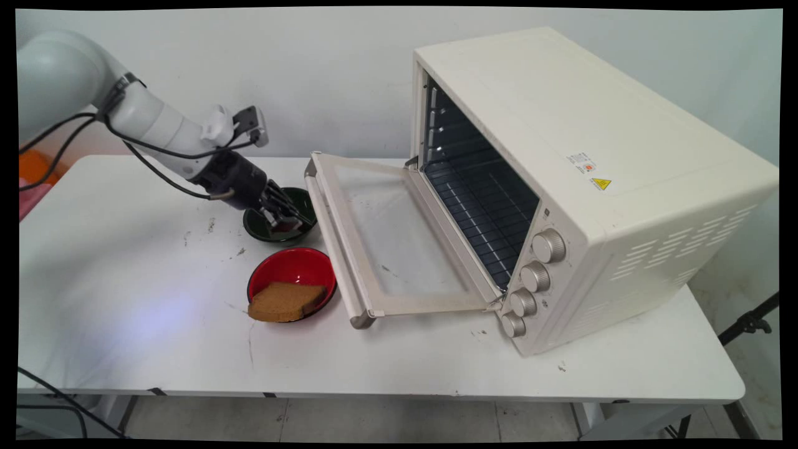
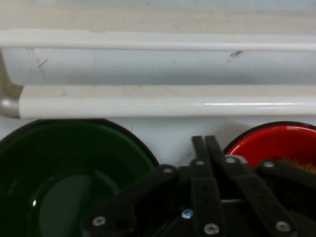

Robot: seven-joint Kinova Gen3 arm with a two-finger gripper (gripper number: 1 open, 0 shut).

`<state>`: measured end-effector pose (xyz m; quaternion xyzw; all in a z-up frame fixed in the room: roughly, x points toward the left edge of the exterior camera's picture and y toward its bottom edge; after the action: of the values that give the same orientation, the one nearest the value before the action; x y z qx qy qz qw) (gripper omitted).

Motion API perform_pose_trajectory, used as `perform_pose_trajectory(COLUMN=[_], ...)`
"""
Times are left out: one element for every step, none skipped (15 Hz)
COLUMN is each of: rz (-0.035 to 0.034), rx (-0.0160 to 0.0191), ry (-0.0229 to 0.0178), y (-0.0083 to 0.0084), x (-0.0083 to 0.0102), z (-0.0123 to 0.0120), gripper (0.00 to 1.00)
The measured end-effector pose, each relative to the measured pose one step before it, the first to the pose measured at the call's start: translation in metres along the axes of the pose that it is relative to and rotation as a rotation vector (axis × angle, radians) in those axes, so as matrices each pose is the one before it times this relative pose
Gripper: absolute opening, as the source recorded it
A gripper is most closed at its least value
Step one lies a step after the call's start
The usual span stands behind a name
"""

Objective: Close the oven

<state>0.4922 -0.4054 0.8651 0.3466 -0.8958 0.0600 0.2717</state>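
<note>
We see the gripper (image 2: pixel 207 143), fingers pressed together and empty, low over the green bowl (image 1: pixel 278 219) near the table's (image 1: pixel 124 312) far edge. It seems to point toward the oven door's handle (image 2: pixel 163 106).

Gripper (image 1: pixel 288 216) low over green bowl (image 1: pixel 262 227), fingers (image 2: pixel 207 148) pressed together. Green bowl dark, upright, just left of oven door (image 1: pixel 386 243). Red bowl (image 1: pixel 293 268) near green bowl, closer to table's front, also by door. Brown bread slice (image 1: pixel 285 302) leans on red bowl's front rim.
</note>
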Motion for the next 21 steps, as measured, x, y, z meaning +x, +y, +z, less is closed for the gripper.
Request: perform_pose_trajectory(rz=[0.00828, 0.00712, 0.00601, 0.00728, 0.00685, 0.00571, 0.00377, 0.00405, 0.0016, 0.00122, 0.0007, 0.0019, 0.00153, 0.00171, 0.00046, 0.00033, -0.00007, -0.00004, -0.00023, -0.00007, -0.00066], rx=[-0.00458, -0.00389, -0.0027, -0.00266, -0.00248, -0.00224, -0.00147, -0.00206, -0.00154, -0.00217, -0.00145, -0.00328, -0.0035, -0.00258, -0.00215, -0.00273, -0.00241, -0.00291, -0.00374, -0.00387, -0.00262], ry=[0.00089, 0.00328, 0.00355, 0.00583, 0.00594, 0.00487, 0.00289, 0.00377, 0.00323, 0.00473, 0.00466, 0.00788, 0.00799, 0.00853, 0.00509, 0.00842, 0.00555, 0.00913, 0.01233, 0.01241, 0.01101], y=[-0.00057, -0.00082, -0.00077, -0.00105, -0.00092, -0.00069, -0.00047, -0.00058, -0.00053, -0.00025, 0.0, 0.0006, 0.00088, 0.00111, 0.00101, 0.0018, 0.0016, 0.00265, 0.0037, 0.004, 0.00333], x=[0.00012, 0.0004, 0.00054, 0.00098, 0.00089, 0.00076, 0.00048, 0.00057, 0.00054, 0.00109, 0.00086, 0.00267, 0.00296, 0.00328, 0.00265, 0.00436, 0.00358, 0.0056, 0.00776, 0.00869, 0.00787], z=[0.00509, 0.00493, 0.00408, 0.00456, 0.0042, 0.00334, 0.0022, 0.00294, 0.0027, 0.00191, 0.00079, 0.00022, -0.00109, -0.00208, -0.00197, -0.00383, -0.00318, -0.00531, -0.00736, -0.00781, -0.00702], gripper=[0.0, 0.0, 0.0, 0.0, 0.0, 0.0, 0.0, 0.0, 0.0, 0.0, 0.0, 0.0, 0.0, 0.0, 0.0, 0.0, 0.0, 0.0, 0.0, 0.0, 0.0])
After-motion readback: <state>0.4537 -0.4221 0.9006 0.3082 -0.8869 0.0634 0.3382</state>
